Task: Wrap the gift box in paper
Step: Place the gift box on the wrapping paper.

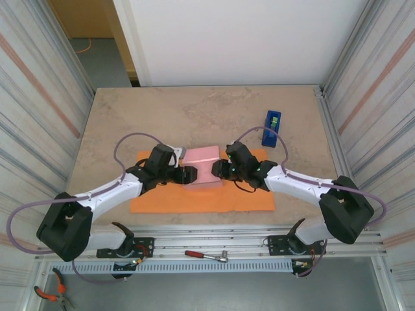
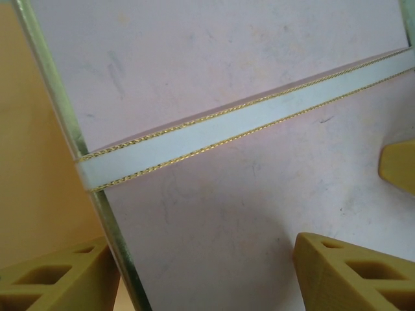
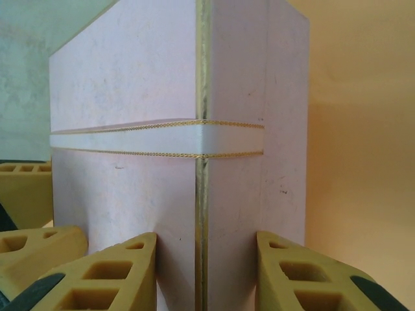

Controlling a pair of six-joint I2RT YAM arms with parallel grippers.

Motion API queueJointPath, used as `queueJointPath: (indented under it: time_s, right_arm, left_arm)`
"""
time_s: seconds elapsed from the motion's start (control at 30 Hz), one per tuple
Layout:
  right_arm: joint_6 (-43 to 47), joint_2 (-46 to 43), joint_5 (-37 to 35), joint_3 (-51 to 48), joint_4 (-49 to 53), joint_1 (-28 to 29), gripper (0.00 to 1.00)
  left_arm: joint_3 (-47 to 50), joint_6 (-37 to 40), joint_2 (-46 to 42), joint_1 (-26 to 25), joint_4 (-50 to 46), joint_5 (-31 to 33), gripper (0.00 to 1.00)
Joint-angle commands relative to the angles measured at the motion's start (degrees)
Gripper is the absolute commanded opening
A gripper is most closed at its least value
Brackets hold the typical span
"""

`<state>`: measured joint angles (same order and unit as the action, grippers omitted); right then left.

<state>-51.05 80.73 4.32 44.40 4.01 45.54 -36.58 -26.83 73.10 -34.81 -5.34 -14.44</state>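
The pink gift box [image 1: 202,162] with a white, gold-edged ribbon [image 2: 246,123] rests on the orange paper [image 1: 194,199] at mid-table. My right gripper [image 1: 219,170] comes in from the right, and its yellow fingers [image 3: 110,275] press the box [image 3: 130,97] on either side of a gold-lined edge, so my right gripper [image 3: 206,243] is shut on it. From the left, my left gripper [image 1: 188,173] stands open at the box's left edge. One of its fingers [image 2: 52,285] is off the box above the paper [image 2: 32,162]; the other is in front of the pink face [image 2: 214,214].
A blue tape dispenser [image 1: 271,127] stands on the stone tabletop [image 1: 194,110] to the back right of the paper. Metal walls [image 1: 39,97] close in both sides. A ratchet tool [image 1: 206,256] lies on the front rail and pliers [image 1: 50,295] at the bottom left.
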Motion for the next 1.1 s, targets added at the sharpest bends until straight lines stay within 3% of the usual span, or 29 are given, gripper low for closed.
queueJointPath:
  time_s: [0.0,0.07,0.13,0.2,0.3,0.57,0.7,0.77,0.93,1.07]
  right_arm:
    - [-2.0,1.7,1.5,-1.8,-4.8,1.8,0.35]
    - [-2.5,2.8,0.9,-2.7,-5.0,1.8,0.35]
    - [-2.8,3.5,0.4,-3.1,-4.5,1.6,0.41]
    - [-2.8,3.9,0.6,-2.9,-3.3,0.9,0.60]
    - [-1.9,2.3,0.5,-2.3,-0.6,-0.2,0.78]
    - [0.8,-8.3,-0.5,-4.0,6.4,-6.6,0.84]
    - [1.3,-9.7,2.8,-5.9,7.1,-13.0,0.76]
    - [2.2,-8.8,5.2,-6.1,6.8,-15.8,0.65]
    - [4.8,-4.0,6.1,-4.6,7.1,-17.1,0.35]
    - [5.3,0.0,6.7,-4.1,5.5,-17.0,0.23]
  left_arm:
    - [-0.4,-0.8,-2.1,-2.5,9.1,-6.5,0.71]
    - [0.2,-1.0,-1.8,-2.5,9.3,-6.2,0.72]
    - [0.9,-1.1,-1.8,-2.5,9.1,-5.6,0.73]
    - [1.6,-1.2,-2.3,-2.5,7.9,-3.4,0.77]
    - [2.0,-1.1,-3.8,-2.0,6.6,-1.2,0.82]
    - [5.3,-4.6,-10.3,6.2,5.0,1.5,0.88]
    - [5.6,-6.0,-9.2,11.9,3.9,-0.4,0.84]
    - [6.1,-6.4,-7.5,14.0,5.2,-1.7,0.81]
    - [6.9,-6.2,-1.7,15.6,9.5,-3.1,0.81]
    - [6.8,-7.4,2.9,15.7,12.4,-3.8,0.80]
